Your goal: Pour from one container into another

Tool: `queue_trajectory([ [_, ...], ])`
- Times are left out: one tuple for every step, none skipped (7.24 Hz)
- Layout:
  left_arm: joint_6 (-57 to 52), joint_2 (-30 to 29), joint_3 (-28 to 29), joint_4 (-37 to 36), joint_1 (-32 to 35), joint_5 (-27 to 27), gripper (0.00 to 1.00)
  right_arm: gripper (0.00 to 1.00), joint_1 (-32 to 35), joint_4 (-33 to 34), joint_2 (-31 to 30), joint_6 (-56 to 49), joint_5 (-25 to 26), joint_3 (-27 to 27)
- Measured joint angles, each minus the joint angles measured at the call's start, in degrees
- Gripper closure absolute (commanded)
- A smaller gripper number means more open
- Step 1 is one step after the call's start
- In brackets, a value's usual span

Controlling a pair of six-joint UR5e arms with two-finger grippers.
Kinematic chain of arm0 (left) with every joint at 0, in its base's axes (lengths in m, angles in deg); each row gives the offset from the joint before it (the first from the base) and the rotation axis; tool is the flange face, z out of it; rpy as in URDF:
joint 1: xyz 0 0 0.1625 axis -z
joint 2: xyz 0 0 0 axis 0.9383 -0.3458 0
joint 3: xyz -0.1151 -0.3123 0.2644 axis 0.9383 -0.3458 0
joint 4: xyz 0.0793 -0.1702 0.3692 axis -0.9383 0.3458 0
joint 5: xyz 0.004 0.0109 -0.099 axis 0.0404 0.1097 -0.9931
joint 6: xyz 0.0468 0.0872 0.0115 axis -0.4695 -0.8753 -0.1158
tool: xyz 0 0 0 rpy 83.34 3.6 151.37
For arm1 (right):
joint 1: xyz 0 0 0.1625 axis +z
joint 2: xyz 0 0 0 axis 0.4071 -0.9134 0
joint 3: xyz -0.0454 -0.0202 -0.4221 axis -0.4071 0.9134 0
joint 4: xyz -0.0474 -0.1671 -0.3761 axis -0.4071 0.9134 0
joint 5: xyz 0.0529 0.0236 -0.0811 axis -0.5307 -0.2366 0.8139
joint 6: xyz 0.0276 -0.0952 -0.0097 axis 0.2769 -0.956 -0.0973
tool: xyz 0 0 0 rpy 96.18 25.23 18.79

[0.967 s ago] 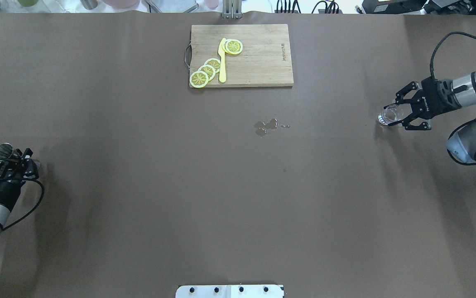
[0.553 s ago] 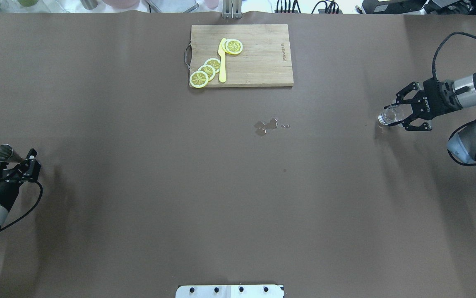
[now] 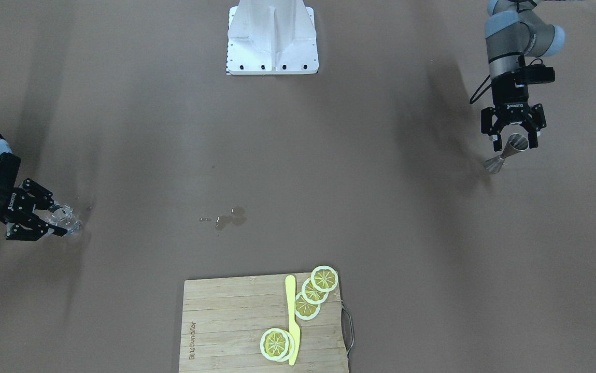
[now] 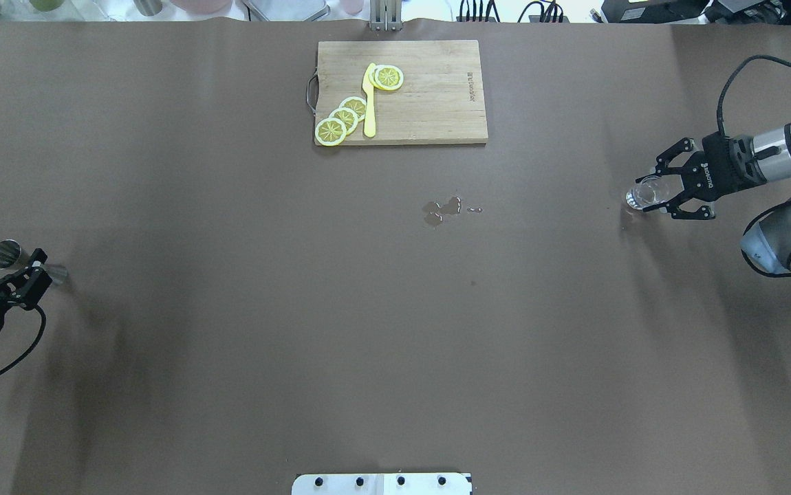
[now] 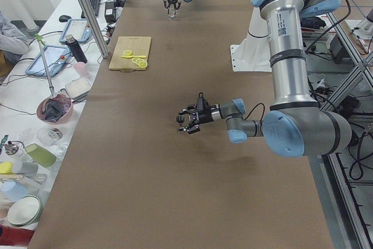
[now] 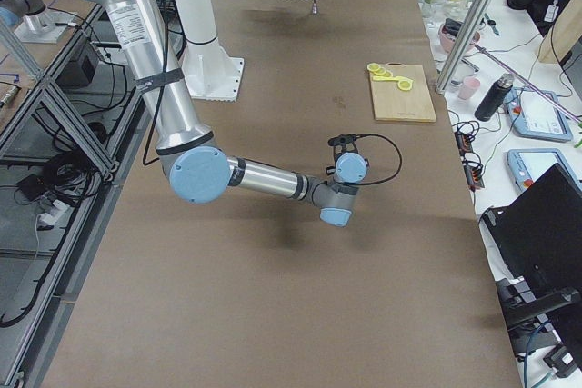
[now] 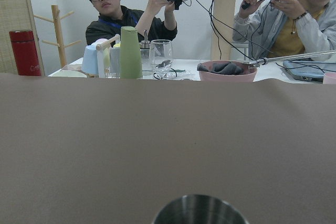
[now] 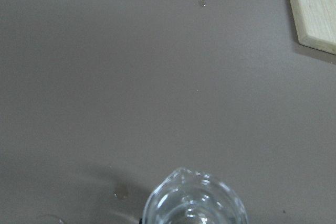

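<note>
Steel jigger (image 4: 7, 252) over at the far left end of the brown table (image 4: 230, 309), standing upright on its lower cone. The left gripper (image 4: 5, 265) sits right behind it with its fingers spread wide, one on each side of the upper cup and neither pressing on it, so the jigger is let go. The left wrist camera catches only the round metal rim at the bottom of its view.

Across to the other end now: the clear glass tumbler (image 4: 644, 193) stands on the table at the far right, well apart from the jigger. The right gripper (image 4: 655, 190) comes in low and level, fingers half open, and the glass stands between the fingertips with no gap either side. The glass is clamped there. The right wrist camera looks down on the tumbler's rim, with a small wet spot (image 8: 121, 194) on the table just beside it.

Midway between the two, a little puddle (image 4: 443, 208) glistens on the brown surface. Beyond it lies a wooden cutting board (image 4: 437, 103) carrying lemon slices (image 4: 344, 118) and a yellow knife (image 4: 369, 110).
</note>
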Motion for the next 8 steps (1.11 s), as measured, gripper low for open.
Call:
queue_trajectory([
  [0.0, 1.7, -2.5, -0.4, -0.8, -0.1, 0.01, 1.00, -0.1, 0.0, 0.1, 0.1, 0.1, 0.0],
  [0.0, 2.8, -4.5, -0.8, -1.2, -0.3, 0.01, 0.98, -0.2, 0.0, 0.1, 0.4, 0.1, 0.0],
  [0.0, 4.4, -6.7, -1.1, -1.3, -2.0, 0.01, 0.84, -0.2, 0.0, 0.1, 1.0, 0.1, 0.1],
  [-0.1, 7.1, -9.3, -1.4, -1.1, -5.8, 0.01, 0.66, -0.2, 0.0, 0.2, 1.9, 0.1, 0.1],
  [-0.4, 9.3, -11.5, -1.6, -0.8, -9.5, 0.01, 0.51, -0.3, 0.0, 0.3, 2.7, 0.1, 0.1],
  [-1.9, 10.2, -13.2, -2.0, 0.3, -12.5, 0.01, 0.46, -0.3, 0.1, 0.4, 3.3, 0.1, 0.1],
  [-5.4, 9.9, -14.7, -2.5, 3.1, -16.5, 0.01, 0.20, -0.4, 0.0, 0.4, 3.8, 0.1, 0.1],
  [-9.9, 8.4, -15.6, -2.9, 7.1, -21.4, 0.01, 0.07, -0.5, 0.0, 0.4, 4.1, 0.2, 0.1],
])
